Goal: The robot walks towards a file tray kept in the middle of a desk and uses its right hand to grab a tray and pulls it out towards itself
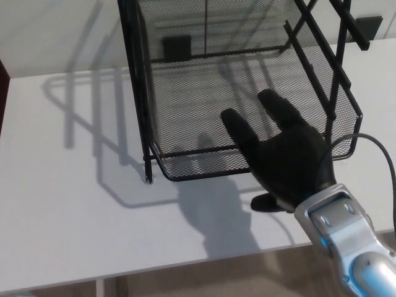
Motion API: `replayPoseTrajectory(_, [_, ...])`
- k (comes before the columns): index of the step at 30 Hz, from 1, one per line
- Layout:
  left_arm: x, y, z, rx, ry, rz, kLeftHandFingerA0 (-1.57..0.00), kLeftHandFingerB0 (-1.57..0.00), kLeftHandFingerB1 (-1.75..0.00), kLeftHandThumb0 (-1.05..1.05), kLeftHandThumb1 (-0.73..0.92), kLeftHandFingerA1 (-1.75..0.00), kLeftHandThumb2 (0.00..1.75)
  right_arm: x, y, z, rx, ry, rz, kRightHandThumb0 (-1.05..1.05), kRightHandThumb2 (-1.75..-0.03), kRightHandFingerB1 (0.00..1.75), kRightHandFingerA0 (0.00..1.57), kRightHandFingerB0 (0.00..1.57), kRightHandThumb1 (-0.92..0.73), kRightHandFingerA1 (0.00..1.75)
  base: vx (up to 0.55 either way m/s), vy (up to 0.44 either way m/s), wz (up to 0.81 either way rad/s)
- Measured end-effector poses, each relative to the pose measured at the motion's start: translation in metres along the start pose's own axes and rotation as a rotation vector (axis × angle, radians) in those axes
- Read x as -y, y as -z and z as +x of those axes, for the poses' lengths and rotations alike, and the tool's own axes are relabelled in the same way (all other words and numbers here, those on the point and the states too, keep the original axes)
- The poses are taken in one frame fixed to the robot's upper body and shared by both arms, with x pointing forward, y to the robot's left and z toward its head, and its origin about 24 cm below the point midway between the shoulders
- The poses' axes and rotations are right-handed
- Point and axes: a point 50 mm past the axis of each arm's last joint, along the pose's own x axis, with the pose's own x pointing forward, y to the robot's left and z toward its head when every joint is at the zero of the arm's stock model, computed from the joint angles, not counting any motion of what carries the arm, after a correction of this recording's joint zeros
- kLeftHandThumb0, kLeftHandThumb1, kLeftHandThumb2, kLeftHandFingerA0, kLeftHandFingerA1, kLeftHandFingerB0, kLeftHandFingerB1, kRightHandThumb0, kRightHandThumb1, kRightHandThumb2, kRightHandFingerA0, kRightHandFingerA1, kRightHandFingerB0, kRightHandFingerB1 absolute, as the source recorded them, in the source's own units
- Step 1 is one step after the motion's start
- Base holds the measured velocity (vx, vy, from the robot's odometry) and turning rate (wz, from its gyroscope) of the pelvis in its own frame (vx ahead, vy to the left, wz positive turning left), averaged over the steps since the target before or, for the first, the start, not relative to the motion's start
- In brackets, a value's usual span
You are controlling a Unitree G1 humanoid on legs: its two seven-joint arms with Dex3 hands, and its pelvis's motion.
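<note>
The right hand (286, 158) hangs open over the tray (185, 111), gripping nothing; that wire mesh looks light and stiff, best hooked, probably, by its front rim (204, 175).

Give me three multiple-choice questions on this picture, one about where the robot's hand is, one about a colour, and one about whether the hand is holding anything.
1. Where is the right hand?
A. Over the front edge of the mesh tray
B. Flat on the desk, far left of the tray
C. Out of view

2. What colour is the mesh tray?
A. White
B. Black
C. Red

3. What is the right hand's state?
A. Shut on a pen
B. Shut in a fist
C. Open, fingers spread

Answers:
1. A, its fingers reach past the tray's front rim.
2. B, the wire mesh and frame are black.
3. C, two fingers extend apart and nothing is held.
</note>
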Motion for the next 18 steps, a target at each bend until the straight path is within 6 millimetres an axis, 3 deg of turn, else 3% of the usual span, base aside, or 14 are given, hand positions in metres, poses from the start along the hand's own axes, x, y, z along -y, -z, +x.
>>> replayPoseTrajectory(1, [0.000,0.000,0.000,-0.001,0.002,0.009,-0.39,-0.29,-0.42,-0.50,0.67,-0.59,0.59,-0.001,0.001,0.001,-0.010,-0.002,-0.008,-1.05,-0.62,0.00,0.00,0.00,-0.61,0.00,0.00,0.000,0.00])
replayPoseTrajectory(6, [-0.001,-0.001,-0.001,-0.003,0.008,0.036,-0.40,-0.30,-0.43,-0.47,0.67,-0.61,0.59,-0.004,0.002,0.003,-0.036,-0.012,0.003,-1.05,-0.64,0.00,0.00,0.00,-0.60,0.00,0.00,0.000,0.00])
replayPoseTrajectory(7, [-0.001,-0.002,-0.001,0.000,0.008,0.038,-0.40,-0.30,-0.43,-0.48,0.67,-0.61,0.59,-0.004,0.003,0.002,-0.038,-0.015,0.009,-1.04,-1.10,0.36,0.00,0.00,-0.58,0.44,0.00,0.000,0.00])
replayPoseTrajectory(8, [-0.001,-0.003,-0.001,0.003,0.009,0.041,-0.40,-0.30,-0.43,-0.49,0.67,-0.60,0.59,-0.005,0.003,0.002,-0.040,-0.017,0.014,-1.05,-0.62,0.01,0.00,0.00,-0.63,0.00,0.00,0.000,0.00])
replayPoseTrajectory(9, [-0.001,-0.004,-0.001,0.007,0.009,0.044,-0.39,-0.29,-0.44,-0.50,0.67,-0.61,0.59,-0.005,0.003,0.002,-0.041,-0.018,0.020,-1.05,-0.62,0.05,0.00,0.00,-0.62,0.06,0.00,0.000,0.00])
replayPoseTrajectory(10, [-0.001,-0.005,-0.001,0.010,0.009,0.047,-0.39,-0.29,-0.43,-0.50,0.66,-0.61,0.59,-0.006,0.004,0.001,-0.043,-0.020,0.028,-0.99,-1.06,0.41,0.00,0.00,-0.54,0.48,0.00,0.000,0.00])
replayPoseTrajectory(11, [-0.001,-0.005,-0.001,0.012,0.009,0.049,-0.40,-0.29,-0.43,-0.50,0.67,-0.61,0.59,-0.006,0.005,0.000,-0.045,-0.022,0.045,-1.05,-0.62,0.10,0.00,0.00,-0.61,0.12,0.00,0.000,0.00])
replayPoseTrajectory(18, [-0.002,-0.005,0.000,0.007,0.009,0.058,-0.40,-0.29,-0.43,-0.48,0.67,-0.60,0.59,-0.005,0.007,-0.008,-0.033,-0.064,0.151,-1.05,-0.60,0.37,0.00,0.00,-0.56,0.31,0.00,0.000,0.00])
